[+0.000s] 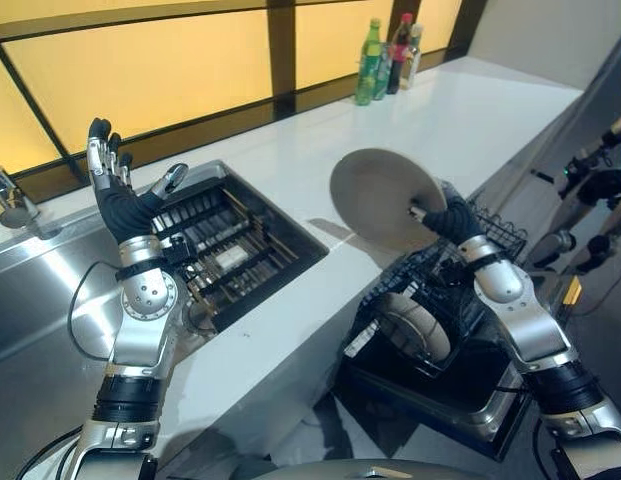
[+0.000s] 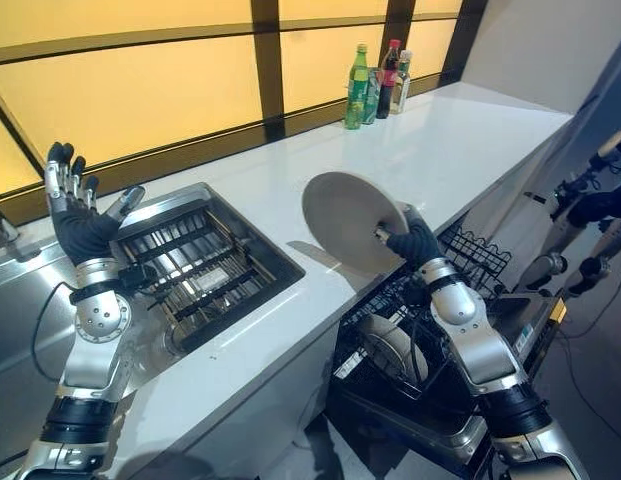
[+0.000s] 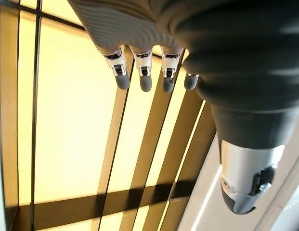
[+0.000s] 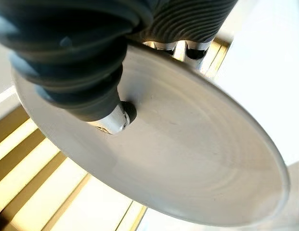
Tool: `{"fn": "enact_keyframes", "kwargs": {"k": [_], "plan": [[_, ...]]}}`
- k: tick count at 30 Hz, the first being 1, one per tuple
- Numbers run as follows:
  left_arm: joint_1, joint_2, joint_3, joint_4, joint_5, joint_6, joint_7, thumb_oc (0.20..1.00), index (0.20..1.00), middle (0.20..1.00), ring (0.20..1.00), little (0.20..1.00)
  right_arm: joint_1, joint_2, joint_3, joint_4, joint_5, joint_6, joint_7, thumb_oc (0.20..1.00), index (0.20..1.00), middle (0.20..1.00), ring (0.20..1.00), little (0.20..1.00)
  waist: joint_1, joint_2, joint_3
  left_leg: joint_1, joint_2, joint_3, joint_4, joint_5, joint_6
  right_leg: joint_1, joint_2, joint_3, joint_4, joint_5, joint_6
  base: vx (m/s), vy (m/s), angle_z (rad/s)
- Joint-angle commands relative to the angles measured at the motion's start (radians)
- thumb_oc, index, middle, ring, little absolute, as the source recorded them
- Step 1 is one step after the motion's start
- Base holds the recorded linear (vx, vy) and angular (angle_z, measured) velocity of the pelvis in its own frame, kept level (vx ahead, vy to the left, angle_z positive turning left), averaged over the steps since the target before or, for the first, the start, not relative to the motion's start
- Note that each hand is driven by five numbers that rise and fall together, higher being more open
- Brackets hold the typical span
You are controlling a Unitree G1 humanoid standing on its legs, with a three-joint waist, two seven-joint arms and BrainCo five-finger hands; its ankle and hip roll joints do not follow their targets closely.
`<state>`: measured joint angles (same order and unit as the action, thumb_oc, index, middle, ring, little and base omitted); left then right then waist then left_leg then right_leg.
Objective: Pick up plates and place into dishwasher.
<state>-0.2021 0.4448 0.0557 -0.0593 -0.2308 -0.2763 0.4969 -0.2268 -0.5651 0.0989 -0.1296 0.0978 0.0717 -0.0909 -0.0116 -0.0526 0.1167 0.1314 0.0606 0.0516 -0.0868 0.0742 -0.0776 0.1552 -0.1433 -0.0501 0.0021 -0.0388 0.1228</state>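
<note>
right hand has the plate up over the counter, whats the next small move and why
Probably lower the plate toward the open dishwasher rack below it. The right hand pinches the plate on edge above the counter, one plate already stands in the rack, and the left hand is raised open and idle.

Grey round plate (image 1: pixel 375 195): on edge, tilted, above the dishwasher rack (image 1: pixel 430 300). Second plate (image 1: pixel 415 325): pale, standing upright inside the same rack.
</note>
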Motion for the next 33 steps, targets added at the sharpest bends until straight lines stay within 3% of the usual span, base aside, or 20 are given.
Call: {"fn": "enact_keyframes", "kwargs": {"k": [1, 6, 10, 16, 19, 22, 28, 33], "plan": [[-0.006, 0.051, 0.047, 0.008, -0.007, -0.030, -0.025, 1.000, 1.000, 1.000, 1.000, 1.000, 0.002, -0.035, -0.101, -0.005, -0.016, -0.099, -0.097, 0.200, 0.200, 0.200, 0.200, 0.200, -0.016, 0.007, -0.023, -0.017, -0.047, -0.002, 0.080, -0.100, 0.094, -0.096, -0.016, 0.002, 0.122, 0.050, 0.004, 0.07, 0.032, -0.27], [0.041, 0.055, 0.100, 0.002, 0.000, -0.021, -0.052, 1.000, 1.000, 1.000, 1.000, 1.000, 0.092, -0.007, -0.178, 0.017, -0.030, -0.118, -0.135, 0.200, 0.200, 0.200, 0.200, 0.200, -0.038, 0.015, -0.009, -0.023, -0.056, 0.006, 0.089, -0.101, 0.113, -0.140, 0.004, 0.028, 0.205, 0.052, 0.003, 0.07, 0.027, -0.24], [0.058, 0.055, 0.120, 0.004, -0.008, -0.006, -0.069, 1.000, 1.000, 1.000, 1.000, 1.000, 0.138, 0.016, -0.206, 0.036, -0.048, -0.117, -0.161, 0.200, 0.200, 0.200, 0.200, 0.200, -0.053, 0.009, 0.009, -0.034, -0.059, -0.010, 0.104, -0.104, 0.108, -0.155, -0.016, 0.064, 0.163, 0.082, 0.011, 0.07, -0.109, -0.22], [0.025, 0.090, 0.113, 0.037, 0.000, 0.018, -0.071, 1.000, 1.000, 1.000, 1.000, 1.000, 0.134, 0.033, -0.222, 0.107, -0.051, -0.100, -0.195, 0.200, 0.200, 0.200, 0.200, 0.200, -0.087, -0.005, 0.035, -0.006, -0.001, 0.015, 0.125, -0.145, 0.058, -0.186, -0.126, 0.143, 0.027, 0.227, 0.070, 0.09, -0.286, -0.05], [0.046, 0.100, 0.136, 0.043, -0.002, 0.013, -0.085, 1.000, 1.000, 1.000, 1.000, 1.000, 0.151, 0.034, -0.243, 0.145, -0.026, -0.112, -0.184, 0.200, 0.200, 0.200, 0.200, 0.200, -0.080, -0.003, 0.037, -0.007, 0.036, 0.015, 0.140, -0.160, 0.046, -0.169, -0.117, 0.145, 0.029, 0.189, 0.083, 0.06, -0.278, 0.11], [0.093, 0.096, 0.173, 0.019, -0.008, 0.013, -0.113, 1.000, 1.000, 1.000, 1.000, 1.000, 0.180, 0.041, -0.262, 0.156, -0.026, -0.106, -0.172, 0.200, 0.200, 0.200, 0.200, 0.200, -0.066, -0.005, 0.026, -0.024, 0.058, 0.000, 0.138, -0.134, 0.033, -0.149, -0.097, 0.129, 0.017, 0.162, 0.080, 0.01, -0.233, 0.22], [0.094, 0.105, 0.169, 0.016, -0.002, 0.013, -0.118, 1.000, 1.000, 1.000, 1.000, 1.000, 0.136, 0.034, -0.235, 0.217, -0.034, -0.099, -0.217, 0.200, 0.200, 0.200, 0.200, 0.200, -0.048, 0.015, 0.042, -0.051, 0.115, -0.025, 0.117, -0.094, -0.004, -0.152, -0.050, 0.095, 0.009, 0.128, 0.042, 0.00, -0.190, 0.22], [0.020, 0.125, 0.104, 0.048, 0.000, -0.004, -0.054, 1.000, 1.000, 1.000, 1.000, 1.000, 0.041, -0.039, -0.183, 0.298, -0.055, -0.087, -0.252, 0.200, 0.200, 0.200, 0.200, 0.200, -0.037, 0.046, 0.092, -0.115, 0.156, -0.049, 0.110, -0.065, -0.035, -0.198, -0.014, 0.073, 0.017, 0.104, 0.018, -0.15, -0.136, 0.16]]}}
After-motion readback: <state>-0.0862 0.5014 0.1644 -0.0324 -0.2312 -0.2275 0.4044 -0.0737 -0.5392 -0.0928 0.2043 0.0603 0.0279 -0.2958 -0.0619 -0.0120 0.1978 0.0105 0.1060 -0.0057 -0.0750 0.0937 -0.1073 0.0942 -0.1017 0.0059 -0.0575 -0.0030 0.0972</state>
